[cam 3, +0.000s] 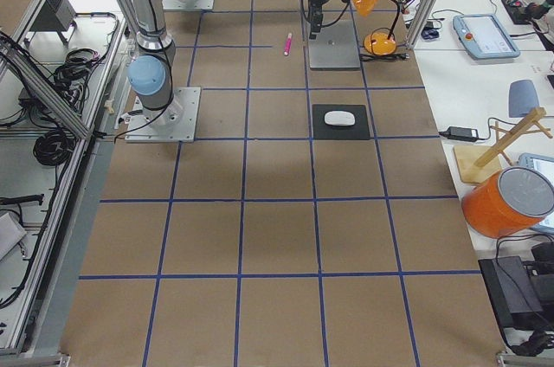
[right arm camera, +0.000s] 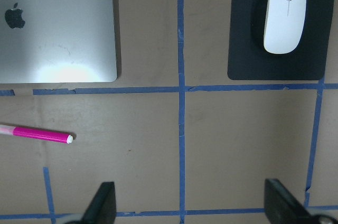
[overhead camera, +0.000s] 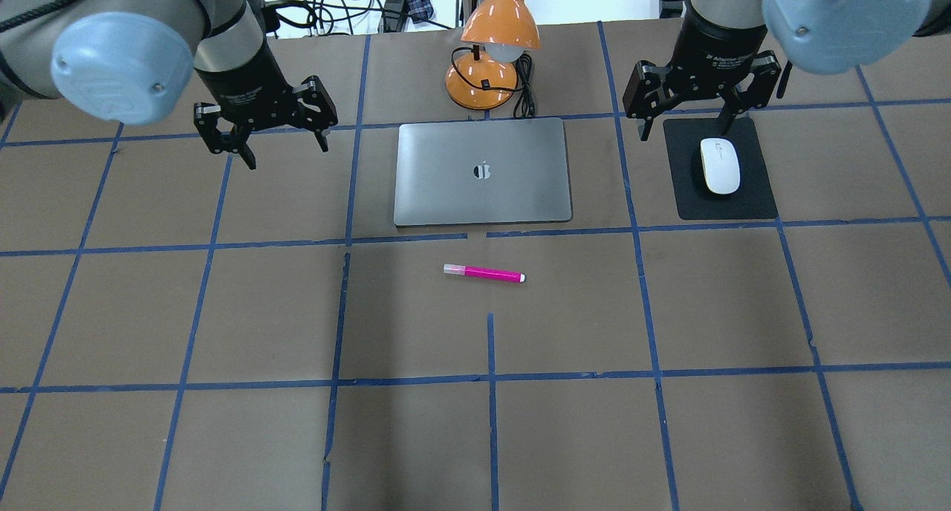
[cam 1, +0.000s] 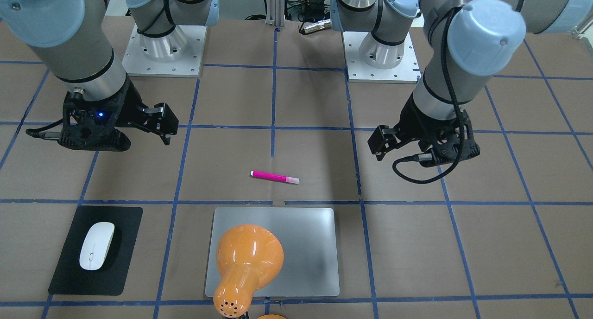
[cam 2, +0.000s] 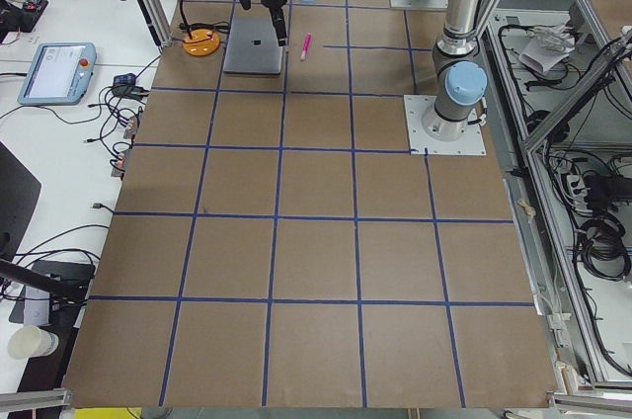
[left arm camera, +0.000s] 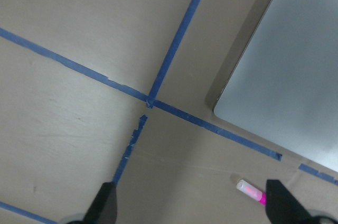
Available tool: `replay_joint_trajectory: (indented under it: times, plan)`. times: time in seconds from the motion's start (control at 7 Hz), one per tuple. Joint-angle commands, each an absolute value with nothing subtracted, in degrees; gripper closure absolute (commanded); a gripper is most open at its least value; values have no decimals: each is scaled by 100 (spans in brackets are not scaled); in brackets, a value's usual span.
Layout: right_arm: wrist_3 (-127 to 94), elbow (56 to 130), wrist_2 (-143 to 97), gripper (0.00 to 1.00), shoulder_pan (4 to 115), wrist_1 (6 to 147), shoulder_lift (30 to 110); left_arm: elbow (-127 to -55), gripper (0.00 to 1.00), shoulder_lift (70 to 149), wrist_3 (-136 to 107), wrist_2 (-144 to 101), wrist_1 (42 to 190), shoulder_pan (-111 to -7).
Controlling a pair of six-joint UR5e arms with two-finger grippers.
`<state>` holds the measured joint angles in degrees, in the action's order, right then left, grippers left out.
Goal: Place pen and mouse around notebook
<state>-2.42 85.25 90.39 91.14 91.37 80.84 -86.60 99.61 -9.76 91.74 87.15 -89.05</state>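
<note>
Roughly level with the notebook's far edge, the left claw hangs spread and empty over bare tabletop. Next comes the notebook, lying flat with a lamp behind it. The pen lies near its front edge without touching it, long axis parallel to that edge and pale end toward the left arm. It sits about midway between the claws, so neither arm looks clearly nearer. Farther right, the right claw, also spread and empty, hovers at the far edge of the pad, which carries the mouse.
</note>
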Motion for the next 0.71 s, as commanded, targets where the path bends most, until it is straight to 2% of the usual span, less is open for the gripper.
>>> replay_joint_trajectory:
  times: [0.0,0.57]
  plan:
    - [-439,8525,8974,0,9158,9132,8121,-8674,0,9660,-319,9194,9017,-8572]
    - [-369,8534,9000,0,9158,9202,8112,-9034,0,9221,-246,9132,9237,-8587]
